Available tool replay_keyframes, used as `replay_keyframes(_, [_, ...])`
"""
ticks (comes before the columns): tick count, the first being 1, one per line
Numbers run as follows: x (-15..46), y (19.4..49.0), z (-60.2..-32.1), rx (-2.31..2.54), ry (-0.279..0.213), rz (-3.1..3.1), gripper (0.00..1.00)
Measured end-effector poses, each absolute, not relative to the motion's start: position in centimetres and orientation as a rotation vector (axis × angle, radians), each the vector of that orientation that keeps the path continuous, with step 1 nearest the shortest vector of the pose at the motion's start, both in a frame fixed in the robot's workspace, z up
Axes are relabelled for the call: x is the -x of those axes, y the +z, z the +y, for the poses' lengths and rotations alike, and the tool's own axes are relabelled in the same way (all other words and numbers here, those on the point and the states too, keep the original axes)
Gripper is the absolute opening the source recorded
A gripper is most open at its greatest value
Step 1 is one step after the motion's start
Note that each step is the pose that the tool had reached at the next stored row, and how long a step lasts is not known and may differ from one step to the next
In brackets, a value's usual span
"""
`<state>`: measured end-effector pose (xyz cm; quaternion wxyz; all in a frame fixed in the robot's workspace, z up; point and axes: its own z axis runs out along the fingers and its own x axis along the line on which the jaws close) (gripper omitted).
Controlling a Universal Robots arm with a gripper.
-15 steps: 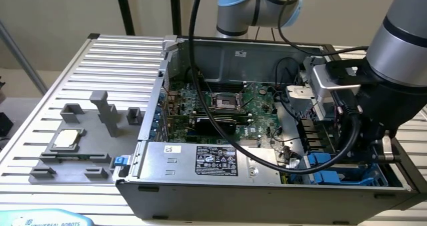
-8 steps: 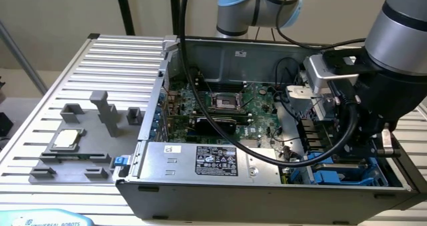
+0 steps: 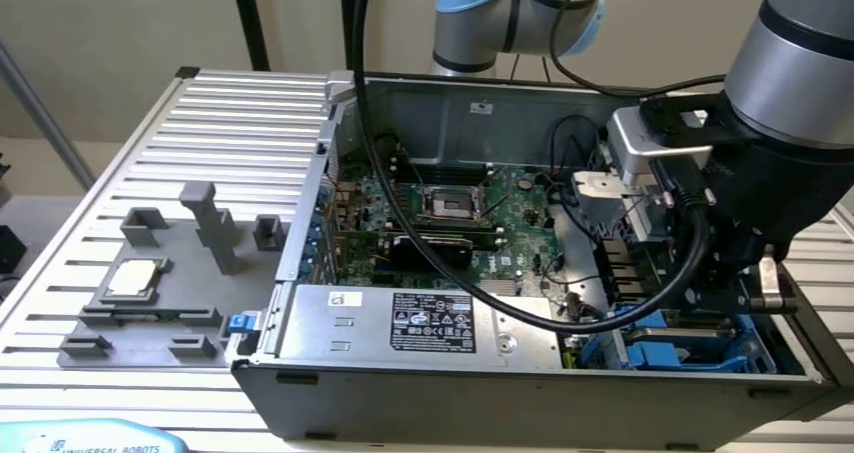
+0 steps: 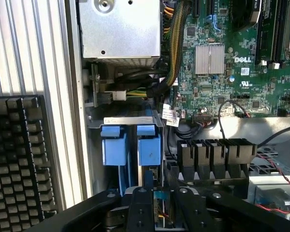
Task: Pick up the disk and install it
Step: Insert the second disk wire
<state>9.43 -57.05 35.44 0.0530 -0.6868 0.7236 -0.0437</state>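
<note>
Grey ribbed metal makes the table [image 3: 160,153], and on it the open computer case [image 3: 534,373] lies on its side, so that the arm can come down into it from above. From the case, the grey holders and the small square chip [image 3: 136,278] lie at about nine o'clock on the table. Inside the case I see the green motherboard [image 4: 222,58] and the grey power supply box [image 3: 414,323] with its black-and-white label (this is not the disk). The arm [image 3: 801,63] hangs over the drive bay at the exterior view's right. In the wrist view the gripper [image 4: 157,198] is low over the bay, and its black fingers [image 4: 137,212] seem to close on the edge of the disk [image 4: 149,150], which stands upright in the slot with its blue carrier. A second blue carrier [image 4: 115,147] stands just beside it. I judge that the disk is being seated, so the task is near its end. Behind the table is a plain beige wall [image 3: 107,23].
</note>
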Motion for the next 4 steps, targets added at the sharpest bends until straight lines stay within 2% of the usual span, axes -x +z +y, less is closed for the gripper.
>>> replay_keyframes(4, [-9.43, 35.44, -57.05, 2.088, -0.133, 2.2, 0.24])
